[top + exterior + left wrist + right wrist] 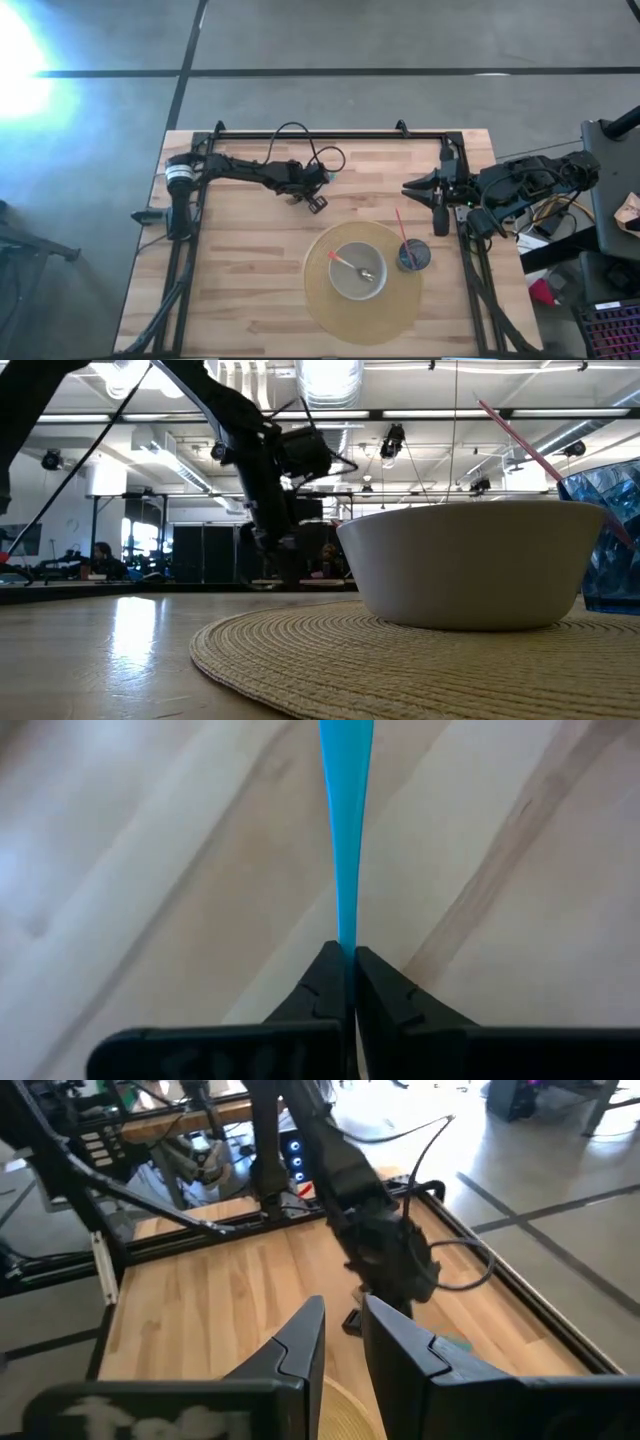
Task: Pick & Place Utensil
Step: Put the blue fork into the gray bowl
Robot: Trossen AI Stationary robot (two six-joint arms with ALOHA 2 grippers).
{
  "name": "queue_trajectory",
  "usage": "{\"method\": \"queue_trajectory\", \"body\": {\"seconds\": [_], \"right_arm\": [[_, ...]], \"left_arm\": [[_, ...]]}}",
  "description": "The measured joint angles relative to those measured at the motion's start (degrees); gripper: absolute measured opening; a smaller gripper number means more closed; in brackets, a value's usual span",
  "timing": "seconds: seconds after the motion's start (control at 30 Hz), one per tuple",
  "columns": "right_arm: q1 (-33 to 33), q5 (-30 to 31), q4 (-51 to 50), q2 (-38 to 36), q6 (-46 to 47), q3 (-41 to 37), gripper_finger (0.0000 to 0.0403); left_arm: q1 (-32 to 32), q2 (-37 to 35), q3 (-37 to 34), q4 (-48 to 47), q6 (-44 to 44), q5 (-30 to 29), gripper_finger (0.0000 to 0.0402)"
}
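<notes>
The wooden table (240, 280) is sitting in a big bright room, and 2 dark arms are reaching over it. Near the front a round woven mat (362, 284) is lying flat, with a pale bowl (358, 273) sitting on it that already has a spoon (352, 266) with an orange tip inside. Just beside the bowl, at the mat's edge, a blue cup (413, 256) is holding a pink straw (400, 226). The left gripper (316, 202) is reaching down to the table behind the mat, and its 2 fingers are squeezing tight on a thin blue utensil handle (345, 830), which is running away from the fingertips over the wood. I cannot tell what kind of utensil it is. The right gripper (440, 196) is waiting off at the right side of the table, fingers only a little apart, holding nothing. To do this step well, I think the left arm should be lifting straight up and slowly, because the handle is skinny and could be slipping or twisting. Then it should be carrying the piece high enough to clear the bowl's rim.
</notes>
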Motion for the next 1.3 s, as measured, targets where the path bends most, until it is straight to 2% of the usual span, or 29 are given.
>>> {"method": "queue_trajectory", "body": {"seconds": [0.43, 0.63, 0.87, 1.3], "right_arm": [[0.13, -1.81, -0.09, 0.02, -0.13, 0.00, 0.0068], [2.33, -1.81, 0.09, 0.07, -3.64, 0.00, 0.0068], [5.96, -1.73, 1.09, 1.03, -5.35, 0.00, 0.0068], [9.14, -1.37, 7.74, 11.32, -10.34, 0.10, 0.0068]], "left_arm": [[-5.87, -9.85, -0.18, -2.05, 0.52, -9.83, 0.0005], [-9.42, -16.74, -0.66, -3.67, 0.55, -12.62, 0.0004], [-14.43, -24.30, -1.58, -5.26, 1.31, -19.07, 0.0005], [-25.10, -41.48, -11.77, -4.51, -2.07, -20.40, 0.0004]]}}
